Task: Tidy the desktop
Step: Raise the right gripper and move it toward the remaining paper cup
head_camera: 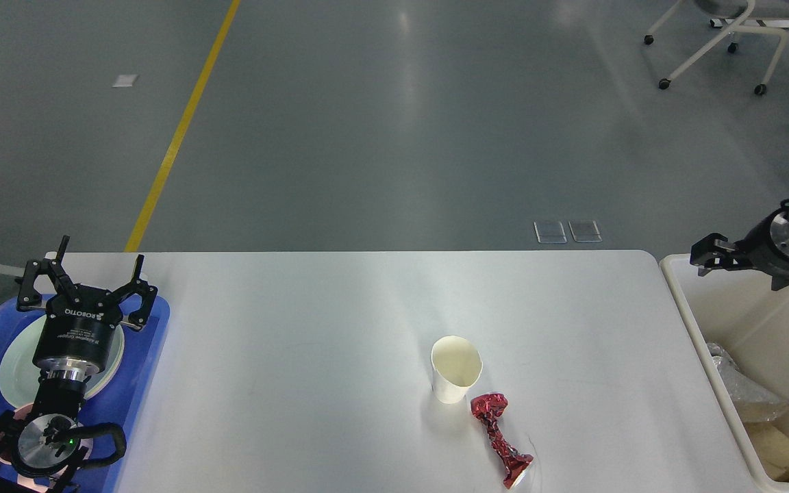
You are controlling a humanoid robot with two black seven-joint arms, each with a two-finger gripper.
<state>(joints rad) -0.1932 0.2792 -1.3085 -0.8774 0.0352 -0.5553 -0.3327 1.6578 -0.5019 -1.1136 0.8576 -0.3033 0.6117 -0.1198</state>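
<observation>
From the head view, the white desktop (312,329) spreads across the lower half of the picture, its far edge running along the grey floor. On it, right of centre, an upright paper cup (456,368) stands with its mouth open to the camera, and just beside it, nearer the front edge, lies a crumpled red foil wrapper (500,438). Over at the left end, the left gripper (81,277) hangs above a blue tray (155,342) holding a pale plate (14,363), its two black fingers spread wide apart, nothing between them. On the far right, the right gripper (708,255) sits up above the rim of a cream bin (692,315), seen side-on and dark, so I cannot tell whether its fingers are parted. Inside the bin there's crumpled clear plastic (744,394).
</observation>
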